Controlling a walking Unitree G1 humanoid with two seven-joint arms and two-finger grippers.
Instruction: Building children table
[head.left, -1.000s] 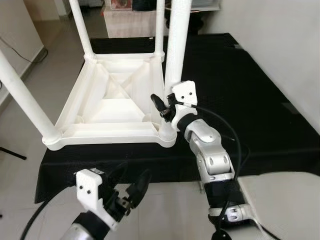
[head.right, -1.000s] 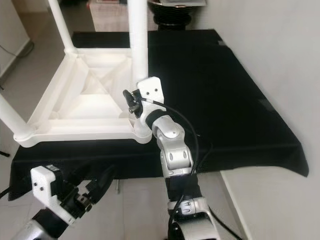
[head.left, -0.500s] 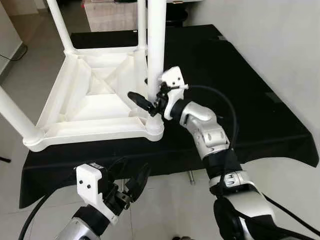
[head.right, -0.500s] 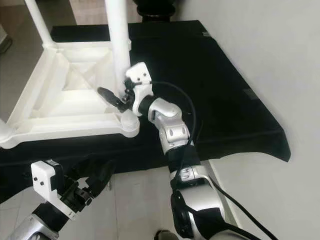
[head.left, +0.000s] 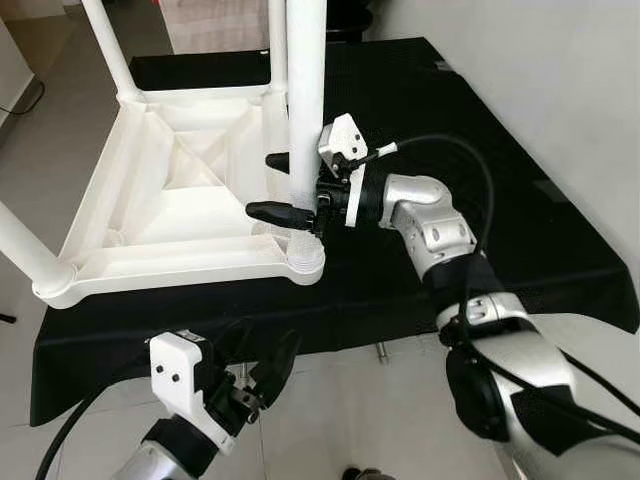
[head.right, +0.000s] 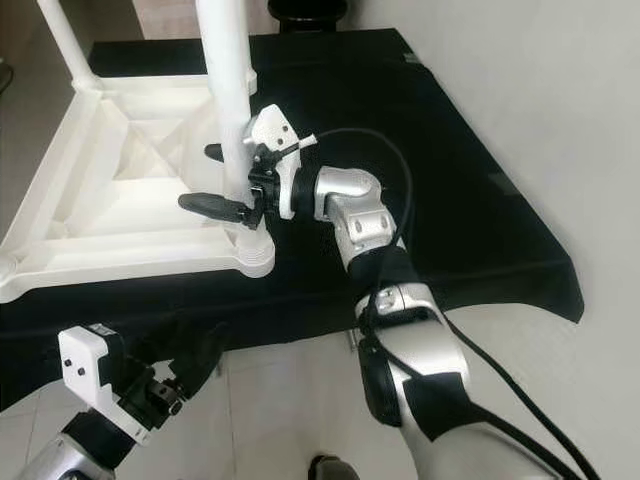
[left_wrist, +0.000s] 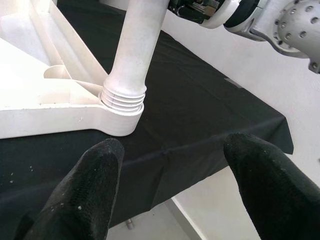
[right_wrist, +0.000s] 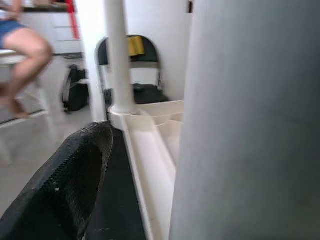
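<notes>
Around near table leg (head.left: 303, 100): right claw (head.left: 282, 187), fingers spread.

1. The right gripper (head.left: 292, 187) straddles the near table leg (head.left: 305, 90), one finger on each side, but that leg's base is in plain view;
2. The overturned table top (head.left: 185, 215) covers the left of the black cloth (head.left: 470, 150); the cloth's right half lies bare;
3. The left gripper (head.left: 255, 375) hangs spread below the cloth's front edge, apart from everything.
</notes>
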